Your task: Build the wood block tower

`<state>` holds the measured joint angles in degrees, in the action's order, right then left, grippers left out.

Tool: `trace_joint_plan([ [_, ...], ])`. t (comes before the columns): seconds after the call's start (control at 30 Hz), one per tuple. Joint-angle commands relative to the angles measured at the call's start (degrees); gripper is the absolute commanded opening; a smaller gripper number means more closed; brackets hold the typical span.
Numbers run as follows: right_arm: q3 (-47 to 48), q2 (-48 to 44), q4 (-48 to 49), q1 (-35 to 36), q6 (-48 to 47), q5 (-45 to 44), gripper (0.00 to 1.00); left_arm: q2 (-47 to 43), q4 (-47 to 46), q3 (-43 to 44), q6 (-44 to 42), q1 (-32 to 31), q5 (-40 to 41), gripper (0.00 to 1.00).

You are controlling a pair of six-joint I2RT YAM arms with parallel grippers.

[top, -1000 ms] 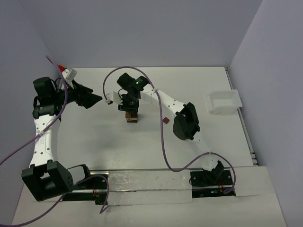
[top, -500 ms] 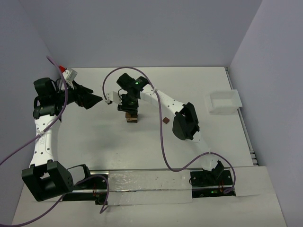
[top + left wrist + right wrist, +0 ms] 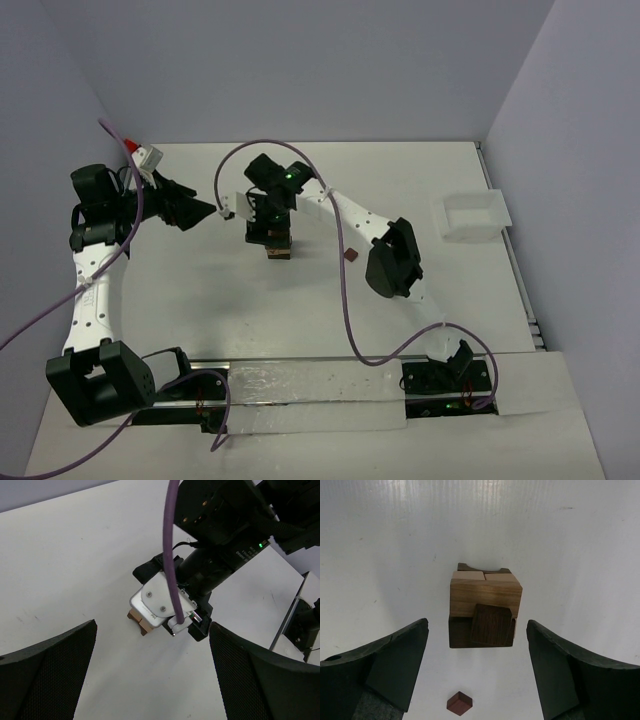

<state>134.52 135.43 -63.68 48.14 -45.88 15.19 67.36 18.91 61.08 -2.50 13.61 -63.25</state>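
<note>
The wood block tower (image 3: pixel 485 597) stands mid-table, light tan blocks over a dark brown base. A dark brown block (image 3: pixel 491 625) lies on top of it, slightly skewed. My right gripper (image 3: pixel 476 626) hovers straight above the tower, open, its fingers (image 3: pixel 402 655) wide of the stack on both sides and touching nothing. From above, the right gripper (image 3: pixel 270 230) covers most of the tower (image 3: pixel 278 250). My left gripper (image 3: pixel 207 208) is open and empty, off to the left and pointing at the tower (image 3: pixel 138 622).
A loose small reddish-brown block (image 3: pixel 349 256) lies on the table right of the tower; it also shows in the right wrist view (image 3: pixel 459 703). A white tray (image 3: pixel 470 216) sits at the far right. The right arm's purple cable (image 3: pixel 345 290) loops over the table.
The right gripper's jaws have spread wide, letting go of the dark brown block, which now rests on the tower. The left arm has not moved.
</note>
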Motion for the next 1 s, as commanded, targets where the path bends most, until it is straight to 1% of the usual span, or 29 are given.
trace_joint_plan([
  [0.0, 0.3, -10.2, 1.4, -0.5, 2.2, 2.2, 0.87, -2.5, -3.5, 1.6, 1.5, 0.4, -0.2, 0.99],
  [0.13, 0.0, -15.5, 0.1, -3.6, 3.5, 4.7, 0.86, -2.9, -2.3, 2.7, 0.8, 0.4, 0.3, 0.99],
  [0.23, -2.5, -19.3, -1.9, -8.0, 3.8, 7.6, 0.82, -3.3, -0.1, 3.3, -0.6, 0.4, 0.8, 0.99],
  [0.27, -3.7, -20.5, -2.7, -9.8, 3.5, 8.0, 0.8, -3.5, 0.1, 3.1, -1.0, 0.4, 1.0, 0.99],
  [0.37, -11.5, -22.5, -3.8, -13.5, 2.8, 7.2, 0.73, -4.1, -0.4, 2.5, -0.6, 0.4, 2.7, 0.99],
  [0.4, -14.8, -23.7, -2.9, -14.7, 2.9, 6.5, 0.7, -4.4, -1.0, 2.1, -0.3, 0.4, 3.4, 0.99],
  [0.47, -22.7, -26.1, 0.4, -17.0, 3.5, 4.5, 0.64, -4.9, -2.2, 1.2, 0.2, 0.4, 4.4, 0.99],
  [0.53, -31.9, -27.8, 3.9, -18.7, 4.6, 2.5, 0.61, -5.4, -3.0, 0.5, 0.5, 0.4, 5.1, 0.98],
  [0.6, -39.8, -29.7, 8.6, -19.3, 5.3, 0.8, 0.6, -5.6, -3.4, 0.2, 0.6, 0.4, 5.2, 0.98],
  [0.63, -44.0, -31.2, 12.8, -19.6, 6.1, -0.3, 0.6, -5.6, -3.6, -0.1, 0.6, 0.4, 5.2, 0.98],
  [0.67, -46.6, -31.2, 13.0, -19.6, 6.2, -0.7, 0.6, -5.4, -3.7, -0.1, 0.6, 0.4, 5.2, 0.98],
  [0.7, -50.1, -31.9, 16.4, -19.7, 7.7, -1.6, 0.61, -4.9, -3.9, -0.2, 0.6, 0.4, 5.1, 0.98],
  [0.83, -56.5, -32.1, 24.9, -20.1, 11.9, -2.1, 0.64, -3.8, -3.4, 0.2, 0.1, 0.4, 5.0, 0.98],
  [0.97, -60.4, -32.8, 31.9, -20.7, 13.7, -1.9, 0.66, -3.9, -3.9, -0.5, 0.3, 0.3, 5.1, 0.98],
])
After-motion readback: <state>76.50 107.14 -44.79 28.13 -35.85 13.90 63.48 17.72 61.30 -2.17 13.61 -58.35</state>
